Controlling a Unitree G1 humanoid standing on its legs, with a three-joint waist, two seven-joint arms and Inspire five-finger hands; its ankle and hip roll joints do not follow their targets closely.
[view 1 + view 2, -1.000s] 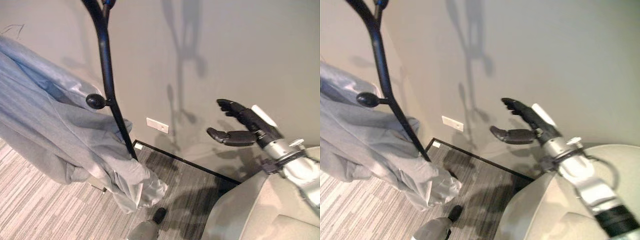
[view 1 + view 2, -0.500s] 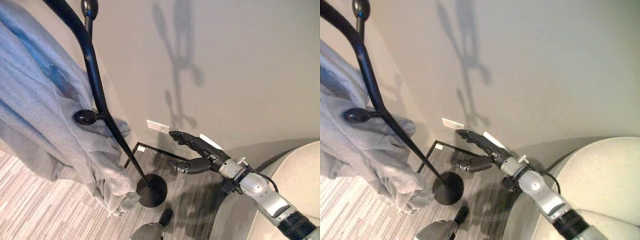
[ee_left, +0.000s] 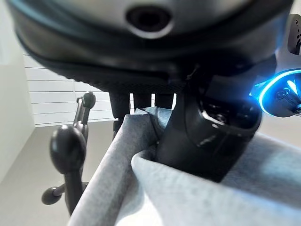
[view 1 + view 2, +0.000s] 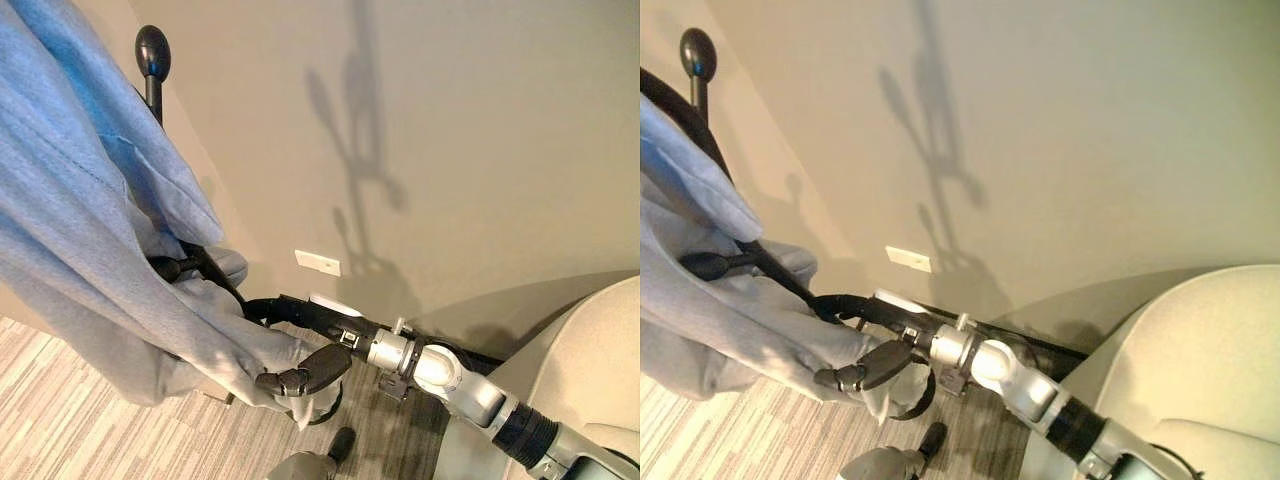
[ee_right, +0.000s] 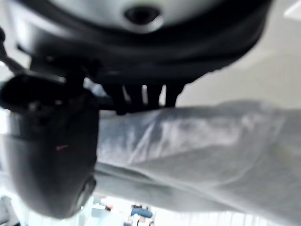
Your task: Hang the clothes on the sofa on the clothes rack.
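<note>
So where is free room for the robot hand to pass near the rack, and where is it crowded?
Free: the bare wall side between the rack's top knob and the sofa, above the right robot hand. Also the striped floor under the cloth. Crowded: the rack's lower peg, where the grey-blue garment drapes and the right robot hand touches the cloth.

The left hand [image 3: 207,136] fills the upper part of the left wrist view, its thumb pressed against a fold of grey-blue cloth [image 3: 197,193], the fingers [image 3: 141,101] reaching over the cloth's edge. Beside the cloth stands the black clothes rack [image 3: 68,160] with rounded knobs. A white wall [image 3: 14,117] lies behind.
</note>
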